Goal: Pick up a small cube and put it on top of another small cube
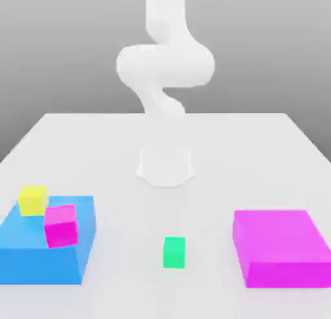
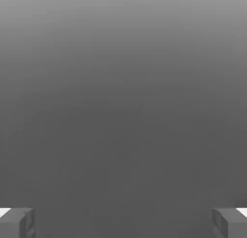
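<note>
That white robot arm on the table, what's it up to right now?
Nothing is being handled yet. The white arm stands at the back of the table, and the hand view shows its gripper with jaws wide apart and nothing between them. A small green cube sits alone on the table. A yellow cube and a magenta cube rest on a blue block. No cube is stacked on another.

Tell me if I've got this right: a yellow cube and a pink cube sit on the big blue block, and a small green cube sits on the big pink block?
Not quite. In the exterior view the green cube rests on the table, between the blue block and the pink block. The yellow cube and pink cube do sit on the blue block.
</note>
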Available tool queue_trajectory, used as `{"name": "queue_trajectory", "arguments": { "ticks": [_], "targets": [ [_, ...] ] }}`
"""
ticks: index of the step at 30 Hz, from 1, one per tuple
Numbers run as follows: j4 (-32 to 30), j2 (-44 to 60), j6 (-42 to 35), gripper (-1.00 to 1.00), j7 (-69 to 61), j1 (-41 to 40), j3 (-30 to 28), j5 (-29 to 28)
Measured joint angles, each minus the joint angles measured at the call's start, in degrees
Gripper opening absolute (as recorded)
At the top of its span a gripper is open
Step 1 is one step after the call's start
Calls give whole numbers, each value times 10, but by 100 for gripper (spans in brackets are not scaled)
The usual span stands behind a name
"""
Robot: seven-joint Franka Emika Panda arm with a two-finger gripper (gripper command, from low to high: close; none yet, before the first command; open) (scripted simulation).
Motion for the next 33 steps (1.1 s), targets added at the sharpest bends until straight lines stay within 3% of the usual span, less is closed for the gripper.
{"name": "queue_trajectory", "arguments": {
  "ticks": [18,33],
  "targets": [
    [101,378,53,0,-210,128,27,38],
    [185,688,99,0,-307,214,66,-47]
  ]
}}
